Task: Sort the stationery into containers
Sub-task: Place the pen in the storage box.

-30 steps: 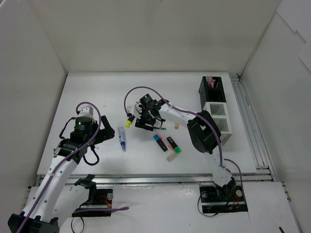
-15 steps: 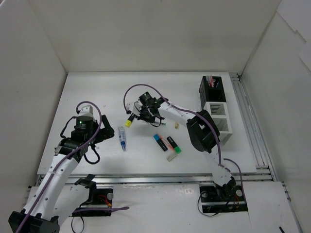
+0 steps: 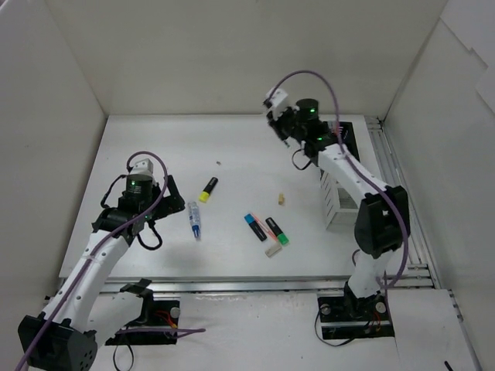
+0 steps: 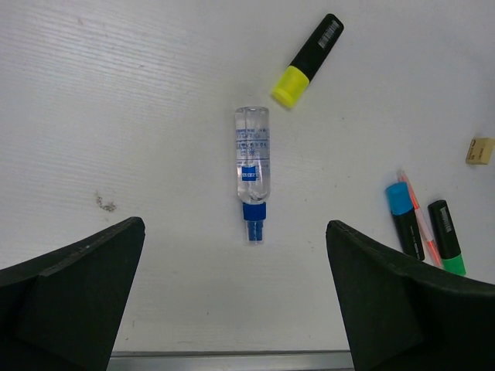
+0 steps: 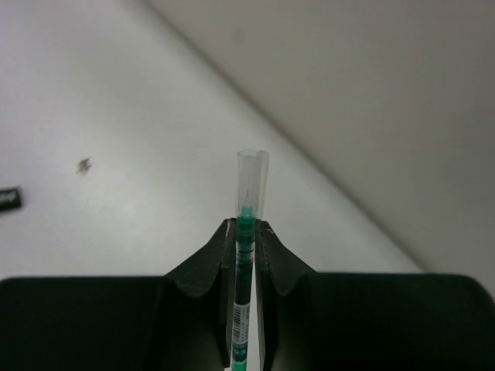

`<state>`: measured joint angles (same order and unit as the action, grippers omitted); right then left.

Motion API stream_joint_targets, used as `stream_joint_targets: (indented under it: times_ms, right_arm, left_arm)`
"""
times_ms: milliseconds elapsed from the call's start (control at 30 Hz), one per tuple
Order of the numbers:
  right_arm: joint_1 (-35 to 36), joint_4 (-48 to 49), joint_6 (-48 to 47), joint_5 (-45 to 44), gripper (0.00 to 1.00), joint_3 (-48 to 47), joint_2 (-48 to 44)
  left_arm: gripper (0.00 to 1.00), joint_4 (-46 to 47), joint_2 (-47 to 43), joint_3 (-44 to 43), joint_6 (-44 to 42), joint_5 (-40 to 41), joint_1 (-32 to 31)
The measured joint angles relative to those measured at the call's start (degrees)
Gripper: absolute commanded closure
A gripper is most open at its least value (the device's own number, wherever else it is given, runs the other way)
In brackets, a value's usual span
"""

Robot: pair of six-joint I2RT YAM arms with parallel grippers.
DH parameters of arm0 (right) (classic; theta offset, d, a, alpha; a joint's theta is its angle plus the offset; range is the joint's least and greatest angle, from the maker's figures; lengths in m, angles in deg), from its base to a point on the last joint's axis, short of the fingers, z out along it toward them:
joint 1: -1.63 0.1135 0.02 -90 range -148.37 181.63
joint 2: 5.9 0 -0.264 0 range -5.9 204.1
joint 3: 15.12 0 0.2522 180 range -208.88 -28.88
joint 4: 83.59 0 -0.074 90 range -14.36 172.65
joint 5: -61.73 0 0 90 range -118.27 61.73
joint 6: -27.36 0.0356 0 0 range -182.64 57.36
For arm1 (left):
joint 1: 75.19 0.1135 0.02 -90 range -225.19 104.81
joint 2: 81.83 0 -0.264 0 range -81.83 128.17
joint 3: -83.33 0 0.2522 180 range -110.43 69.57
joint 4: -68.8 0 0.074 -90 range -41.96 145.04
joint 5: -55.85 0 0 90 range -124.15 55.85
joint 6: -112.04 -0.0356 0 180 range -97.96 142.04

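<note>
White tabletop (image 4: 116, 93) lies under the left gripper (image 4: 233, 239), spread wide above the white-blue tube (image 4: 252, 166), a yellow highlighter (image 4: 307, 60) at its one o'clock. Farther off, at two o'clock, the right gripper (image 5: 246, 226) pinches a thin green pen (image 5: 251, 185); held so narrowly, it could pivot or slip free. That arm (image 3: 348, 166) hides most of the black box (image 3: 349, 135) beyond the white box (image 3: 338, 209)

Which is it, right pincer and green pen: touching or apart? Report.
Touching. The right wrist view shows the right pincer clamped on the green pen, fingers pressing both sides.
</note>
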<state>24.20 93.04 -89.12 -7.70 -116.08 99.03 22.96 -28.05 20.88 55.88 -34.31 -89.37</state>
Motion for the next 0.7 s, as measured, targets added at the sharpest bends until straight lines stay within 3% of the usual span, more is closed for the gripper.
stream_joint_targets:
  times_ms: [200, 400, 700]
  right_arm:
    - [-12.87, 13.92, 7.45, 1.03, 1.00, -0.94, -2.93]
    - [-22.32, 22.08, 13.16, 2.71, 1.00, -2.47, 2.25]
    - [-29.35, 26.73, 19.74, 5.25, 1.00, -2.29, 11.26]
  left_arm:
    - [0.00, 2.12, 5.46, -3.13, -1.11, -1.99, 0.42]
    - [0.01, 2.95, 11.21, -5.53, -2.14, -3.58, 0.55]
    - [0.01, 3.72, 14.71, -7.13, -2.38, -4.52, 1.05]
